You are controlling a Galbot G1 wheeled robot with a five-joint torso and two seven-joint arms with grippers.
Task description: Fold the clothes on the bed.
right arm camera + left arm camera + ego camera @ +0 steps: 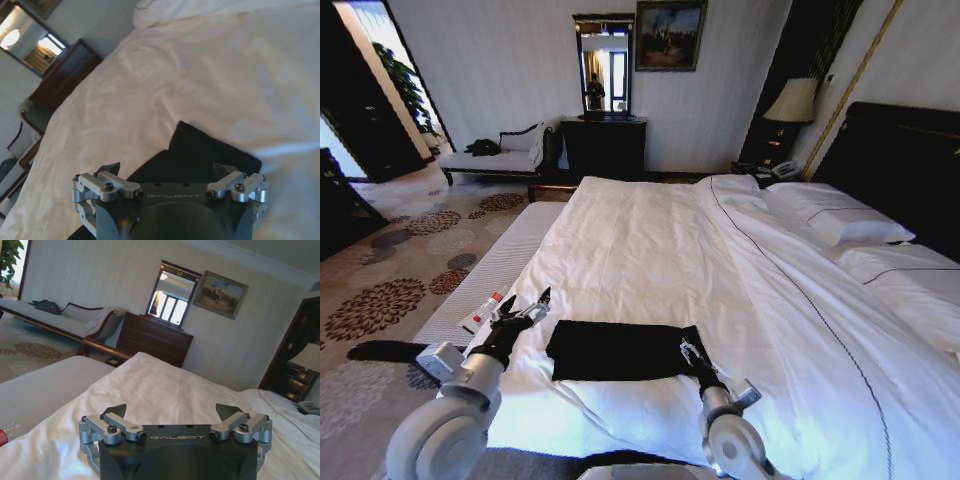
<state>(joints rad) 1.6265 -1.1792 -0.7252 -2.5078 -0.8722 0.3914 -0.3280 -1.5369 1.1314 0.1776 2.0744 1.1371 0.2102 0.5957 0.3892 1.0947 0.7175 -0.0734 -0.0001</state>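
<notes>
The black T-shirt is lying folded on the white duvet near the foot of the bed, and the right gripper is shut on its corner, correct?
Not quite. The T-shirt does lie folded on the duvet near the foot of the bed, but the right gripper is open, not shut on it. The right wrist view shows its fingers spread apart above the black fabric, gripping nothing.

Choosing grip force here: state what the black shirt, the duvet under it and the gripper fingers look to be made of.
T-shirt: soft matte knit, likely cotton; it lies limp and flat, folded.
Duvet: smooth white woven cloth with soft creases.
Left gripper and right gripper: dark matte fingertips, plastic or rubber, on brushed silver metal links; both open.
</notes>
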